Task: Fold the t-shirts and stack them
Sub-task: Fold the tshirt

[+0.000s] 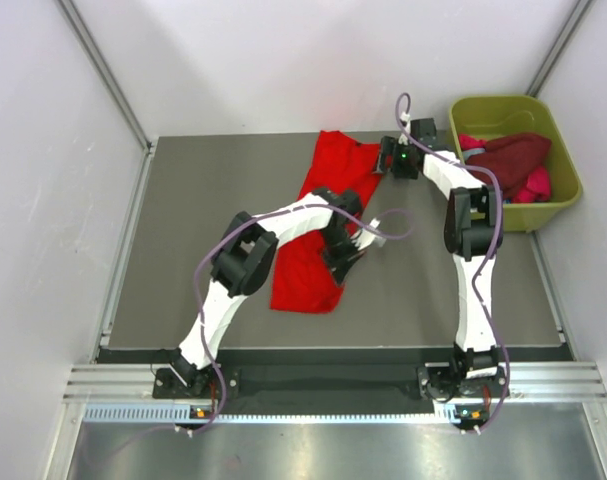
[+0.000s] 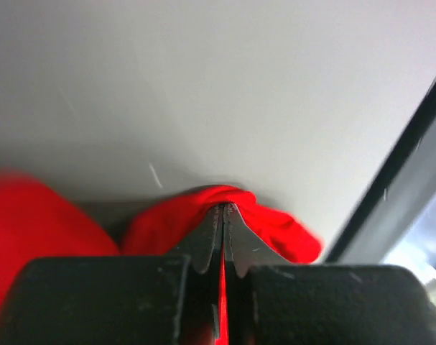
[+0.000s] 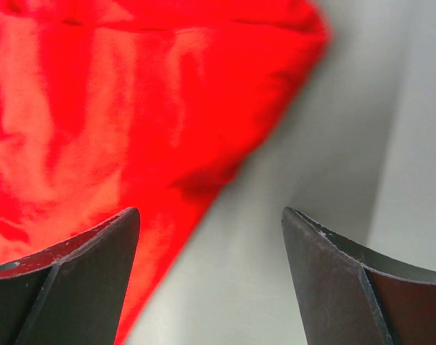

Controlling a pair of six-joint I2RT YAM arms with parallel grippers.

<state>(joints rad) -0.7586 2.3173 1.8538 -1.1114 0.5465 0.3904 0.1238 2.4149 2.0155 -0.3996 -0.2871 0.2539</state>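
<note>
- Grey table (image 1: 183, 250) is ringed by white walls; the bright red t-shirt (image 1: 335, 165) is spread along its middle.
- A fold of it is pinched in the closed left gripper (image 2: 224, 210).
- The right gripper (image 3: 210, 215) is held wide over the shirt's edge.
- Maroon and pink t-shirts (image 1: 513, 160) are piled in the olive tub (image 1: 493, 103).

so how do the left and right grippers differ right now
The left gripper is shut, pinching a fold of the bright red t-shirt. The right gripper stands wide open and holds nothing. The left gripper is near the front end of the shirt's right edge, while the right gripper is at the shirt's far corner, closer to the olive tub. Both are at the same shirt.
</note>
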